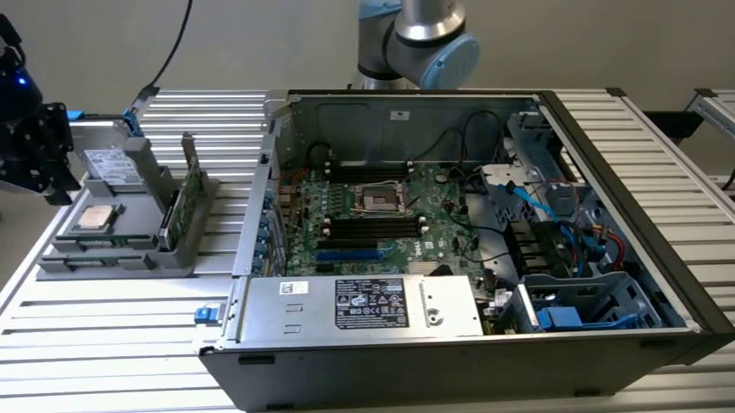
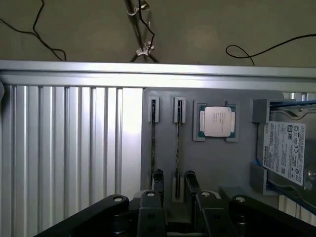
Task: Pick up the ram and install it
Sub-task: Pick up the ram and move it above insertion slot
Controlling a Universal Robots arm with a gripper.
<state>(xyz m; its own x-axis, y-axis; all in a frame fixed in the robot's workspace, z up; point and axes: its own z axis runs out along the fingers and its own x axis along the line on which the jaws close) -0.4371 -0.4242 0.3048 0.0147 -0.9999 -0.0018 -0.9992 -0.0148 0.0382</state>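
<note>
Wrist view: the gripper (image 2: 174, 183) hangs over the grey parts tray (image 2: 237, 168); its two dark fingers (image 2: 158, 178) are spread apart and hold nothing.
Ram: a thin stick seen edge-on (image 2: 177, 148), standing in its tray slot. It lies in the gap between the fingers and seems to touch neither (how high the tips sit above it I cannot tell).
Neighbour stick: a second one (image 2: 153, 143) stands in the next slot, just beside the ram and outside one finger.
Other tray parts: a square processor chip (image 2: 217, 121), then a hard drive (image 2: 285, 148) beyond it.
Exterior view: the gripper (image 1: 33, 142) is at the exterior view's left edge, near the tray (image 1: 172, 254). The open computer case (image 1: 643, 344) sits to the exterior view's right, with dark memory slots (image 1: 373, 225) beside the processor socket (image 1: 379, 200).
Stage: by my judgement the ram is not yet lifted.
Risk, crowding: the finger between the two sticks has little room; a slight misalignment could land it on the neighbour or pinch both.
Risk, tilt: an off-centre grip on so thin an edge could cock the ram in its slot, so that it jams or slips.
Risk, obstacle: the upright green card (image 1: 189, 194) stands in the tray, on the side toward the case, where a low pass could clip it.
</note>
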